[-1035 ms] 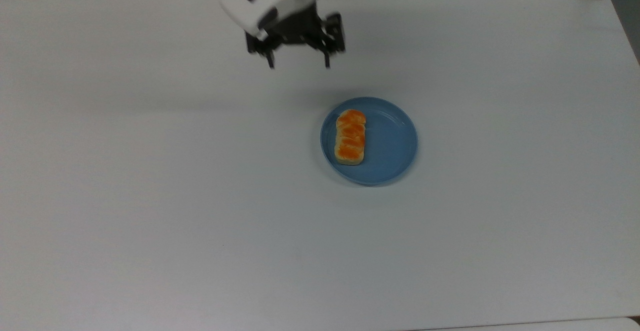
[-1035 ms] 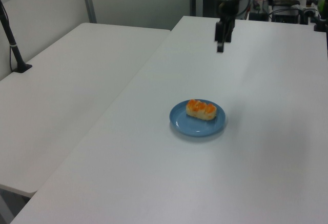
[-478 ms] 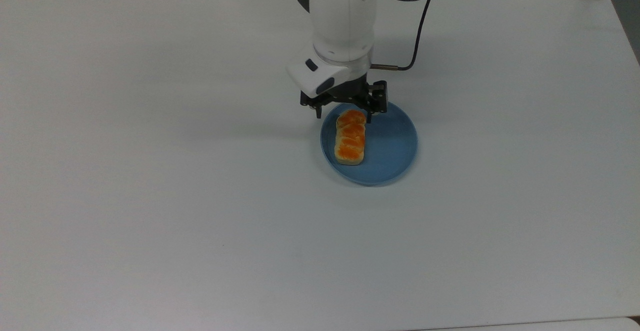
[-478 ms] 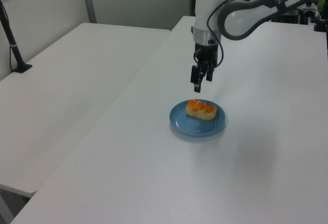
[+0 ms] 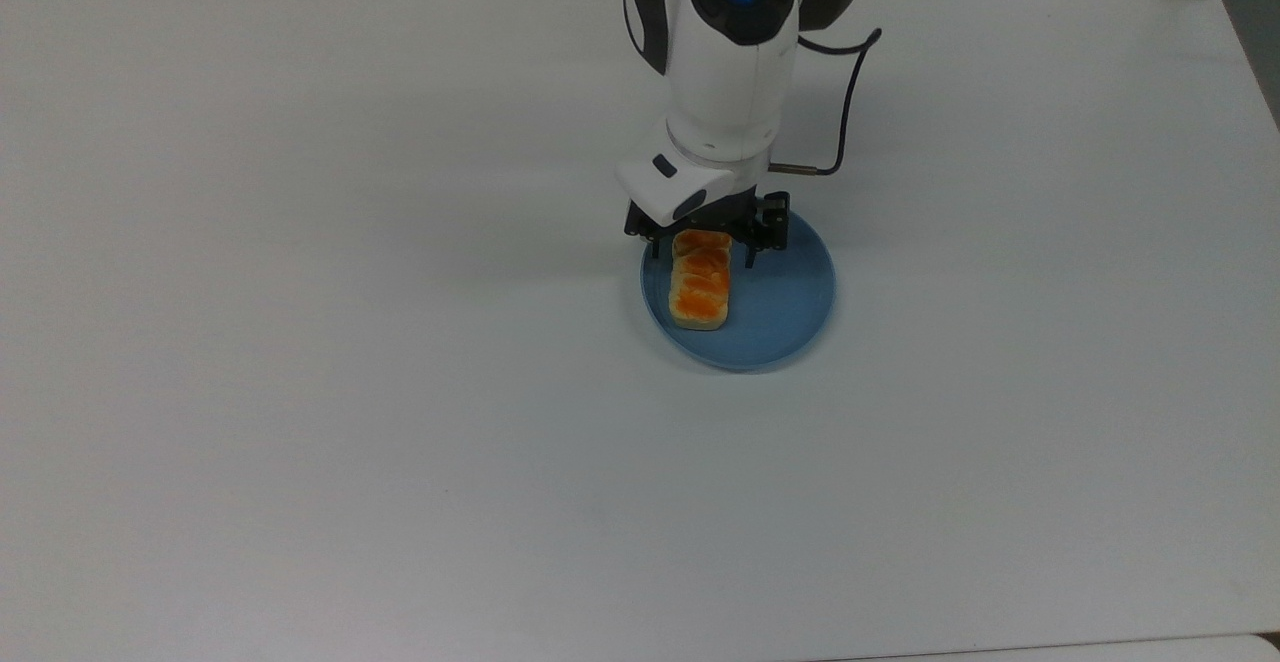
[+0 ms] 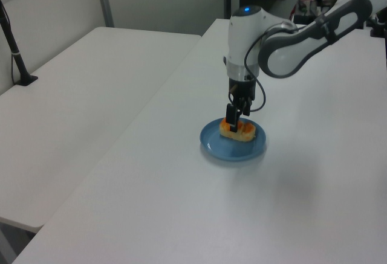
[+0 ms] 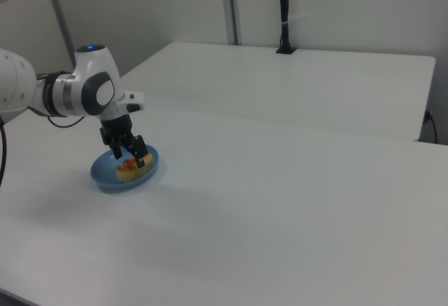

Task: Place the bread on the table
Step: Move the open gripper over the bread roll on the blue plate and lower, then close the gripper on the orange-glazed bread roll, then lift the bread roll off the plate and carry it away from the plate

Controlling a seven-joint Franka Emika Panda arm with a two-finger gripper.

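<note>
The bread (image 5: 700, 284) is seen lying on the blue plate (image 5: 785, 312), toward the top view's left of it. The gripper (image 5: 702, 250) is lowered over the loaf's far end, fingers (image 5: 750, 254) spread apart on either side. Since only one end is straddled, the loaf could pivot or slip when lifted, or the plate be dragged across the worktop (image 5: 300, 392)

The large white matte tabletop (image 5: 350, 422) is lying bare on every side of the round blue plate (image 5: 790, 312), leaving wide passage. The small orange-topped loaf-shaped bread (image 5: 700, 287) is occupying the plate's half toward the top view's left. The black two-finger gripper (image 5: 704, 250) is straddling the bread's far end, with the white arm (image 5: 735, 62) rising behind it.
</note>
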